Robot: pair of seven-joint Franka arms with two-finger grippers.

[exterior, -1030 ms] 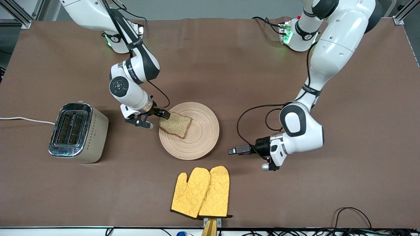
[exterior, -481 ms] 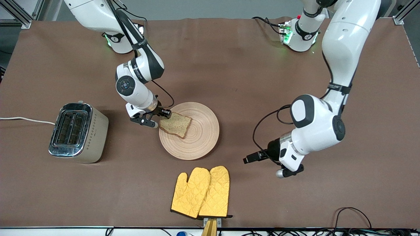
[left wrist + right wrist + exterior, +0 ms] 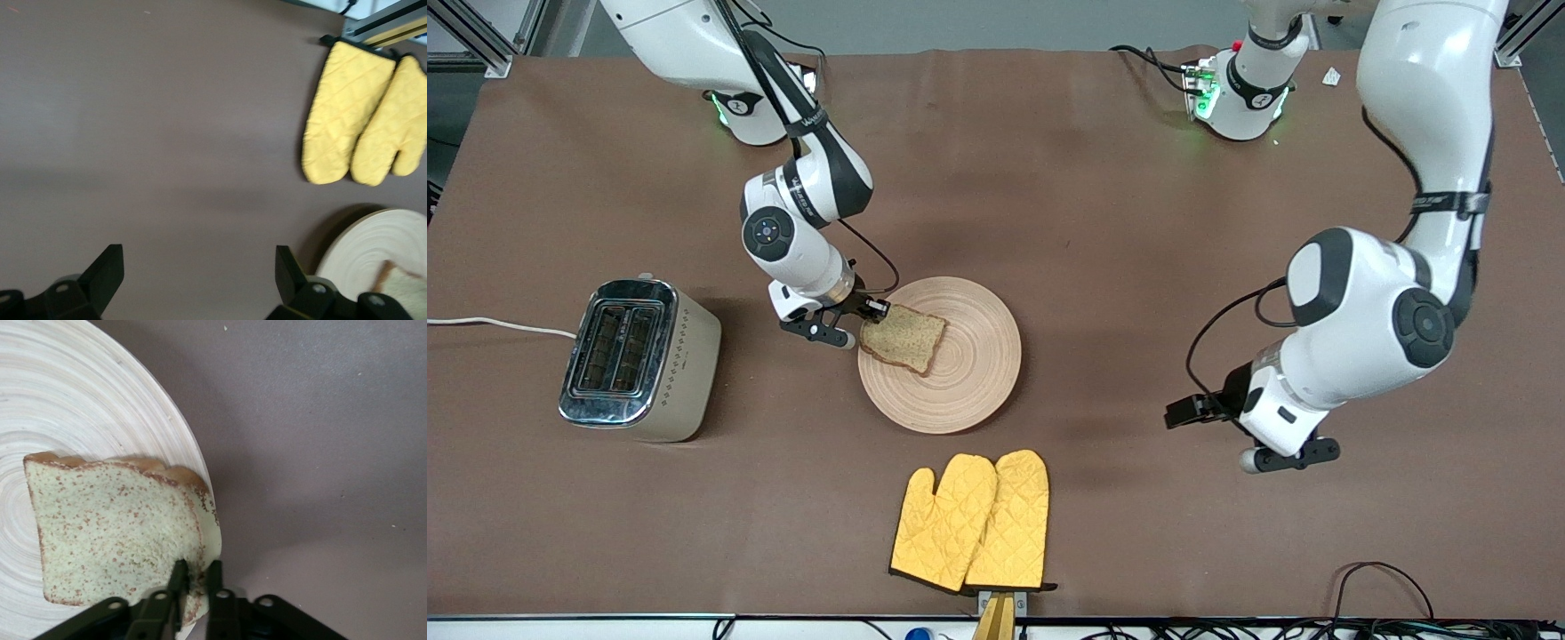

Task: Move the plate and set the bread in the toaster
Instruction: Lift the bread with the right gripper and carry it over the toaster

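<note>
Brown table cover (image 3: 1067,178) (slightly creased), grey aluminium frame rails (image 3: 480,36) at corners.

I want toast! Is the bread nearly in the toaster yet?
Not yet. The right tool is shut on the edge of the bread, which lies on the plate. The left tool is open over bare table. Lifting the bread and dropping it into the empty toaster is left.

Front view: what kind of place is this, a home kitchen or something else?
Probably a robotics lab set up as a mock kitchen: two robot arms are mounted on a brown covered table, aluminium framing stands at its corner, and only a toaster, plate and oven mitts serve as props.
</note>
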